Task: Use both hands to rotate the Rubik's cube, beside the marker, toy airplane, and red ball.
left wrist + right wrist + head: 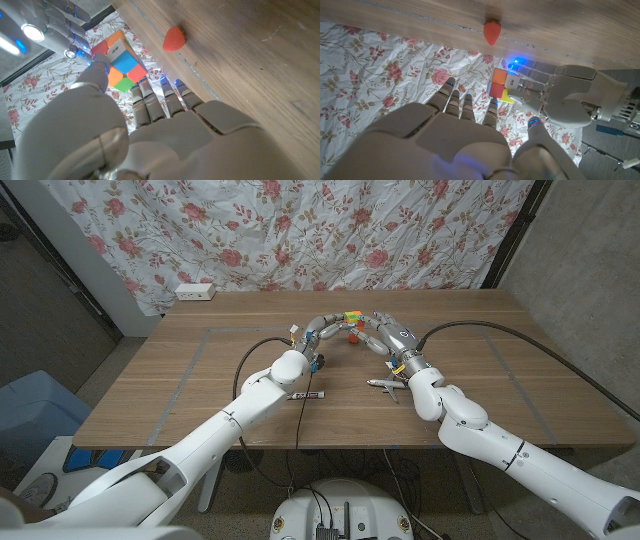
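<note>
Up over the far middle of the brown wooden surface (200,390), both hands meet around a small multicoloured plastic Rubik's cube (351,317), which is lifted clear of the wood. From the left, the white-shelled left arm runs diagonally to the left hand (323,330), whose grey segmented fingers (145,97) curl in under the cube while the thumb presses against its side; this hand is grasping the cube. In the left wrist view the cube (119,60) shows glossy square stickers in orange, blue, green, red and white, with a small printed logo on the white one.

Just below the left forearm a slim white marker with dark ends (306,394) lies flat on the surface. Further right a small white toy airplane with red trim (385,386) rests on the wood, close beside the right wrist.

The right hand (385,332) comes in from the other side, its metallic fingertips on the cube's opposite side, but it is open and not holding the cube. In the right wrist view the cube (499,85) shows orange, red and yellow faces.

A small red ball sits on the grained wood beneath the hands, apart from the cube. Behind hangs a white cloth printed with pink roses (330,230).
</note>
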`<control>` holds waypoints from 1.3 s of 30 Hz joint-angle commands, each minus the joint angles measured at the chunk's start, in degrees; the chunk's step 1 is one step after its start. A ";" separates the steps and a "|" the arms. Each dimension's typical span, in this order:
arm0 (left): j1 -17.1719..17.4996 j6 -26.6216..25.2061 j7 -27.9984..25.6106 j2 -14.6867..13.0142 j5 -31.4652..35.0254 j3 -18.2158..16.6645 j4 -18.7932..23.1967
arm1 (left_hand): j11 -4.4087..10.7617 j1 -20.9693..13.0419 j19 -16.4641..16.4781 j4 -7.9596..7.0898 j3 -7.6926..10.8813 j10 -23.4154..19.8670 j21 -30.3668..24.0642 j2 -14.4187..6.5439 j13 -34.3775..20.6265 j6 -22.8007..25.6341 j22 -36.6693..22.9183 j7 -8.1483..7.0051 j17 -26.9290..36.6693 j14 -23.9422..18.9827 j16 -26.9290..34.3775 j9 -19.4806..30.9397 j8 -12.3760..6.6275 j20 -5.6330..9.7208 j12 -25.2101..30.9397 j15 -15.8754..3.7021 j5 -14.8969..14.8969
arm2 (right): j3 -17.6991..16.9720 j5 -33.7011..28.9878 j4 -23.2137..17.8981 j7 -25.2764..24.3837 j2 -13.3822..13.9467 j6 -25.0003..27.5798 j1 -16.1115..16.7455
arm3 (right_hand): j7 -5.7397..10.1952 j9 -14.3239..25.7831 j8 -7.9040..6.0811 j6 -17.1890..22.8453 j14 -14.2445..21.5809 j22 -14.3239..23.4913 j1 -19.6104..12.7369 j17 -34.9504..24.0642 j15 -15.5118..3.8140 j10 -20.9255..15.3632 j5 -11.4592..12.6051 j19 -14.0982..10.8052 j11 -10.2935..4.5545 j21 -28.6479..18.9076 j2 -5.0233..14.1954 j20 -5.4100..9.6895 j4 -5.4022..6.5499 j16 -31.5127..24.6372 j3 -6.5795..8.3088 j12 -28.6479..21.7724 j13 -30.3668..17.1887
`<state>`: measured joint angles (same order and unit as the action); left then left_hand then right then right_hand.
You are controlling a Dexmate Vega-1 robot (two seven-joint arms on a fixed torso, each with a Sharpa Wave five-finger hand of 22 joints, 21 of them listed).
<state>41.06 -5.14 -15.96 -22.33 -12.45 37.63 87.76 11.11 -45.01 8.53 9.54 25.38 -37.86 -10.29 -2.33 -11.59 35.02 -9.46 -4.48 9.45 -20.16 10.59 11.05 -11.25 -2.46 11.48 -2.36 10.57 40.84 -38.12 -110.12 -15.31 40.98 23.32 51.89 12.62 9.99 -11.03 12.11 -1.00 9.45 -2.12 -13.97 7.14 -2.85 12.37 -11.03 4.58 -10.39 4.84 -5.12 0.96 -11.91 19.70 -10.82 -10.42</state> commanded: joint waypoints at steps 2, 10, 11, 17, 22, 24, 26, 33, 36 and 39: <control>-0.03 0.08 -0.21 0.57 -0.57 -0.04 -0.53 | 0.06 0.31 0.10 0.09 -0.24 -0.51 -0.43 -0.32 -0.23 1.10 -0.18 1.47 0.12 -0.18 0.07 0.20 -0.37 -0.06 0.44 -2.68 0.03 | 0.12 -0.26 -0.08 -1.01 -0.13 0.28 0.62 | -0.14 0.09 -0.05 0.91 0.19 0.13 0.55 -0.29 -0.44 -0.11 0.50 -0.48 -0.09 -0.38 0.55 0.12 0.34 -0.43 0.16 -0.27 -0.15; 0.02 0.42 0.00 0.92 -1.35 -0.22 -0.90 | 0.10 0.30 0.13 0.09 -0.24 -0.62 -0.43 -0.37 -0.23 1.16 -0.17 1.47 0.12 -0.27 0.09 0.20 -0.38 -0.05 0.47 -2.72 0.03 | 0.23 -0.41 -0.13 -1.05 -0.04 0.49 0.85 | -0.13 0.09 -0.10 1.36 0.35 0.12 0.53 -0.31 -0.69 -0.22 0.51 -0.70 -0.27 -0.45 0.56 0.18 0.40 -0.52 0.20 -0.30 -0.15; 0.05 0.40 -0.04 0.99 -1.50 -0.28 -0.92 | 0.14 0.30 0.14 0.09 -0.24 -0.63 -0.43 -0.38 -0.23 1.18 -0.18 1.47 0.12 -0.27 0.08 0.20 -0.38 -0.07 0.47 -2.73 0.03 | 0.25 -0.39 -0.15 -0.96 0.04 0.45 0.87 | -0.13 0.09 -0.10 1.42 0.36 0.12 0.53 -0.31 -0.72 -0.21 0.52 -0.72 -0.26 -0.45 0.56 0.21 0.41 -0.53 0.21 -0.30 -0.15; -0.04 0.80 0.20 1.24 -2.10 -0.42 -1.36 | 0.09 0.30 0.16 0.10 -0.24 -0.69 -0.43 -0.42 -0.23 1.23 -0.18 1.50 0.12 -0.31 0.09 0.20 -0.38 -0.06 0.48 -2.73 0.02 | 0.32 -0.31 -0.13 -0.74 0.12 0.53 0.99 | -0.13 0.08 -0.12 1.66 0.42 0.12 0.50 -0.31 -0.80 -0.22 0.53 -0.84 -0.36 -0.47 0.60 0.26 0.44 -0.55 0.26 -0.30 -0.15; -0.15 1.05 0.47 1.37 -2.53 -0.48 -1.66 | 0.02 0.30 0.16 0.10 -0.24 -0.73 -0.42 -0.44 -0.23 1.28 -0.18 1.54 0.11 -0.34 0.09 0.20 -0.39 -0.07 0.49 -2.73 0.02 | 0.41 -0.20 -0.06 -0.54 0.05 0.65 1.02 | -0.11 0.08 -0.10 1.76 0.42 0.12 0.47 -0.31 -0.87 -0.21 0.54 -0.93 -0.45 -0.49 0.63 0.33 0.45 -0.55 0.30 -0.29 -0.15; -0.19 1.20 0.59 1.45 -2.70 -0.48 -1.81 | 0.03 0.30 0.17 0.10 -0.25 -0.75 -0.42 -0.44 -0.23 1.27 -0.17 1.54 0.11 -0.34 0.08 0.20 -0.38 -0.02 0.49 -2.72 0.02 | 0.47 -0.26 -0.07 -0.51 0.01 0.80 1.04 | -0.10 0.08 -0.09 1.80 0.43 0.12 0.46 -0.31 -0.87 -0.19 0.54 -0.93 -0.45 -0.48 0.64 0.29 0.47 -0.56 0.32 -0.28 -0.16; -0.25 1.28 0.70 1.49 -2.79 -0.45 -1.94 | 0.05 0.30 0.18 0.11 -0.25 -0.78 -0.43 -0.45 -0.23 1.27 -0.17 1.56 0.11 -0.36 0.09 0.20 -0.37 -0.02 0.50 -2.77 0.02 | 0.51 -0.23 0.00 -0.55 0.04 0.67 1.05 | -0.10 0.08 -0.09 1.82 0.44 0.12 0.46 -0.31 -0.86 -0.17 0.55 -0.93 -0.45 -0.48 0.65 0.32 0.47 -0.57 0.32 -0.27 -0.16; -0.40 1.51 0.91 1.76 -3.33 -0.54 -2.33 | 0.11 0.30 0.20 0.11 -0.26 -0.77 -0.42 -0.47 -0.23 1.30 -0.17 1.55 0.11 -0.40 0.08 0.21 -0.37 -0.05 0.48 -2.77 0.02 | 0.67 -0.23 0.24 -0.38 0.02 0.86 1.00 | -0.09 0.07 -0.04 1.94 0.44 0.12 0.44 -0.32 -1.03 -0.17 0.55 -0.96 -0.53 -0.47 0.63 0.33 0.49 -0.58 0.35 -0.27 -0.16; -0.47 1.56 0.96 1.84 -3.51 -0.56 -2.46 | 0.11 0.31 0.19 0.12 -0.27 -0.72 -0.42 -0.48 -0.23 1.28 -0.17 1.54 0.11 -0.39 0.07 0.21 -0.35 -0.05 0.45 -2.73 0.02 | 0.70 -0.18 0.38 -0.51 -0.01 0.77 0.99 | -0.08 0.07 -0.01 1.98 0.48 0.12 0.42 -0.32 -0.97 -0.15 0.56 -0.97 -0.59 -0.46 0.65 0.35 0.50 -0.59 0.39 -0.26 -0.16; -0.55 1.45 0.94 2.03 -3.72 -0.55 -2.65 | 0.12 0.31 0.21 0.12 -0.27 -0.75 -0.42 -0.49 -0.23 1.27 -0.17 1.54 0.11 -0.38 0.06 0.21 -0.34 -0.03 0.46 -2.71 0.02 | 0.78 -0.19 0.48 -0.60 -0.02 0.79 1.05 | -0.08 0.07 0.02 2.01 0.49 0.12 0.41 -0.33 -1.00 -0.14 0.56 -1.01 -0.55 -0.47 0.65 0.34 0.52 -0.60 0.41 -0.25 -0.16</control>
<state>40.76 -3.85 -15.31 -20.74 -15.42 37.15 85.70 11.25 -44.79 8.52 9.55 25.38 -38.18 -10.29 -2.56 -11.59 35.02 -9.45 -4.48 9.45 -20.16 10.59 11.05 -11.07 -2.46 11.70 -2.36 10.57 41.38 -38.41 -110.10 -15.90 41.00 24.04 52.87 12.28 9.74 -10.75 13.60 -0.41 9.45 -2.12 -13.97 6.53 -2.96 12.72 -11.45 4.07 -10.61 4.84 -4.70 1.20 -12.35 19.94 -10.82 -10.42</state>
